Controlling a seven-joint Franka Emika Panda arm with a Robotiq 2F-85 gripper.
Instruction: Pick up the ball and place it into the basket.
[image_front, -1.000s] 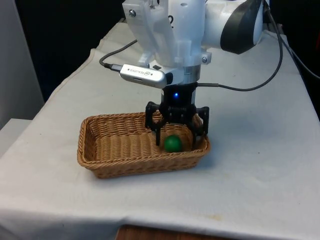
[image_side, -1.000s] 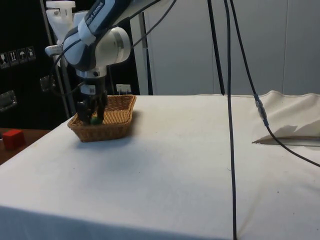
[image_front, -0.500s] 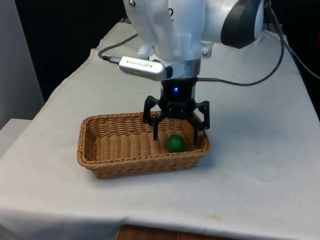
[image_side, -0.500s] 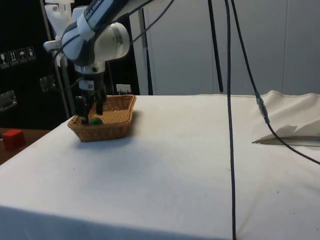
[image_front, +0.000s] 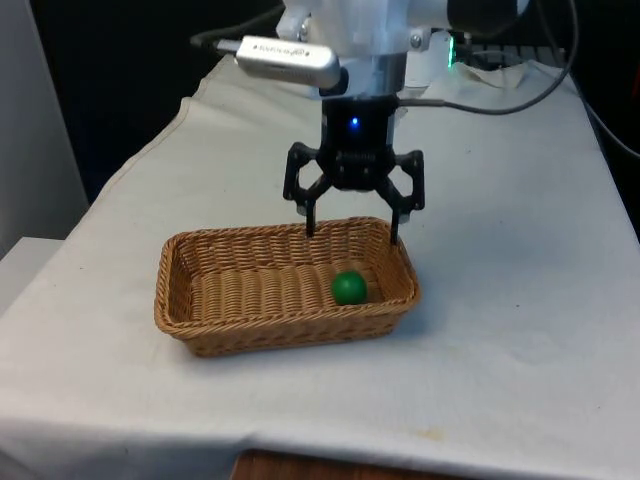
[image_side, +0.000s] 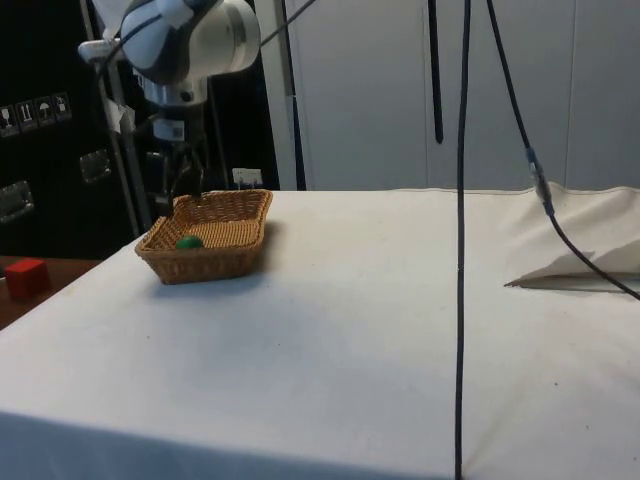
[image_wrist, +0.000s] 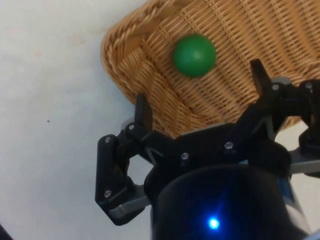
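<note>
A small green ball (image_front: 348, 288) lies inside the woven wicker basket (image_front: 200, 310), near its end at the front view's right. The side view shows the ball (image_side: 188, 242) low in the basket (image_side: 225, 262) too. My black gripper (image_front: 353, 234) hangs open just above the basket's far rim, with nothing between its fingers. In the wrist view the ball (image_wrist: 194, 55) rests on the basket's weave (image_wrist: 250, 35), clear of the gripper (image_wrist: 201, 89).
The basket stands near the table's front edge on the white cloth (image_front: 520, 320). Black cables (image_side: 460, 250) hang down in the side view. A red block (image_side: 25, 277) sits beyond the table's edge.
The gripper has risen out of the basket, still open. The ball stays on the basket floor where it was left.
</note>
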